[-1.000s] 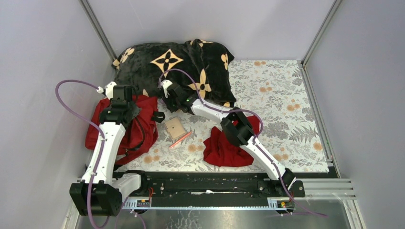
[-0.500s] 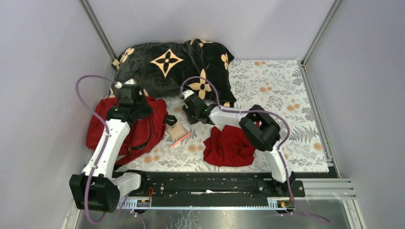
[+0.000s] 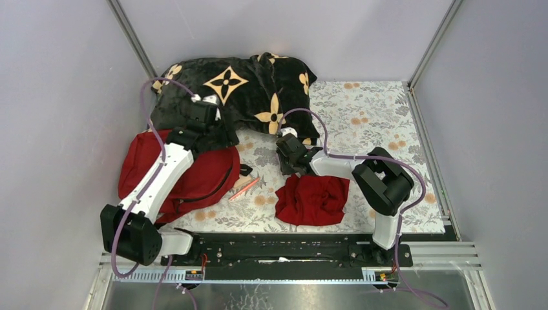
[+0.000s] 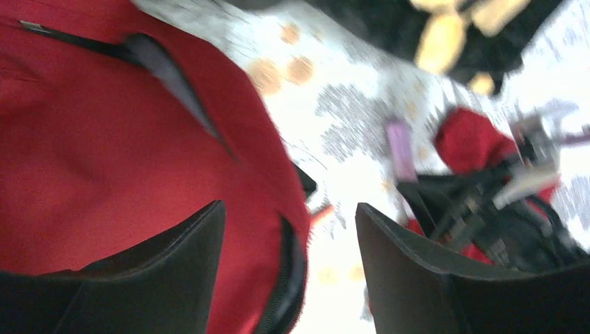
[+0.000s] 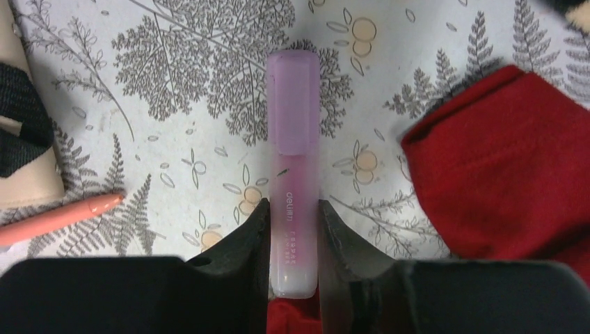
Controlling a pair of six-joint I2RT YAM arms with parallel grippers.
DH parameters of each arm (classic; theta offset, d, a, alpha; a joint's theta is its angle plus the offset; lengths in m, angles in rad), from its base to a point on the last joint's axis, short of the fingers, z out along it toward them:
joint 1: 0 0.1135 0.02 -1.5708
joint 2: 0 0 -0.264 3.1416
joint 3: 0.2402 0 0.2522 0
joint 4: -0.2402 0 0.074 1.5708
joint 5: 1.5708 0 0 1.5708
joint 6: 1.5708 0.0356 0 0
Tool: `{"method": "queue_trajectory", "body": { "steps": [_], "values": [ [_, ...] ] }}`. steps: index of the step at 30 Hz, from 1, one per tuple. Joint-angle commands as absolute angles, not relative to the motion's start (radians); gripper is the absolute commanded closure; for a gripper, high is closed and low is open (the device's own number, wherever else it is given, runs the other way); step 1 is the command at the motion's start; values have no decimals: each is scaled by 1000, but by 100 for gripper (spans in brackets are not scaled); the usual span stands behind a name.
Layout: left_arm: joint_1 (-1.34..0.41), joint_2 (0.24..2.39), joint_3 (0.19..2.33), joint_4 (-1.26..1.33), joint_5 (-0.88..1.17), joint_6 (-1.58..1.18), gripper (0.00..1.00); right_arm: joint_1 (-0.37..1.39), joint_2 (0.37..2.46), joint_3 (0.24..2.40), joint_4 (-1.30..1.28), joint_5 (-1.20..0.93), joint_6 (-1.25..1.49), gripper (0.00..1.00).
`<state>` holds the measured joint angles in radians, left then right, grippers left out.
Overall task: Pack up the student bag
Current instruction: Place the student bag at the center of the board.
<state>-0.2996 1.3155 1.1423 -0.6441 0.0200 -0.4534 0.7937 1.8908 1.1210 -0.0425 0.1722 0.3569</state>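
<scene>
One item in hand, fetching step: right gripper [image 5: 293,209] jaws clamped on translucent pale-purple highlighter pen [image 5: 293,104], above floral table cover [image 3: 375,116], just left of plain dark-red cloth [image 5: 501,160]. Left gripper [image 4: 291,212] jaws apart, empty, over large red fabric zippered backpack [image 3: 210,174] lying at left. Next, probably: carry pen left; calls for an opened zipper mouth.

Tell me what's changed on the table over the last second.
The left gripper lifted off the student bag and swung away toward the blanket, jaws now open. The bag has spread out flatter, toward the orange pen. The right gripper pulled back to the right, shut on a purple highlighter. Blanket, pen and dark-red cloth stayed put.
</scene>
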Motion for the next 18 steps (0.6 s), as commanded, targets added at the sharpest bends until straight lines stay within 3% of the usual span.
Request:
{"method": "queue_trajectory", "body": {
  "steps": [1, 8, 13, 18],
  "values": [
    [-192, 1282, 1202, -741, -231, -464, 26, 784, 1797, 1096, -58, 139, 407, 100],
    [-72, 1278, 1189, -852, -564, -524, 20, 785, 1801, 1129, -13, 8, 443, 100],
    [-29, 1289, 1159, -848, -684, -604, 34, 785, 1801, 1141, 32, -72, 472, 100],
    [-29, 1355, 1123, -845, -705, -629, 36, 785, 1805, 1167, 39, -100, 473, 100]
  ]
}}
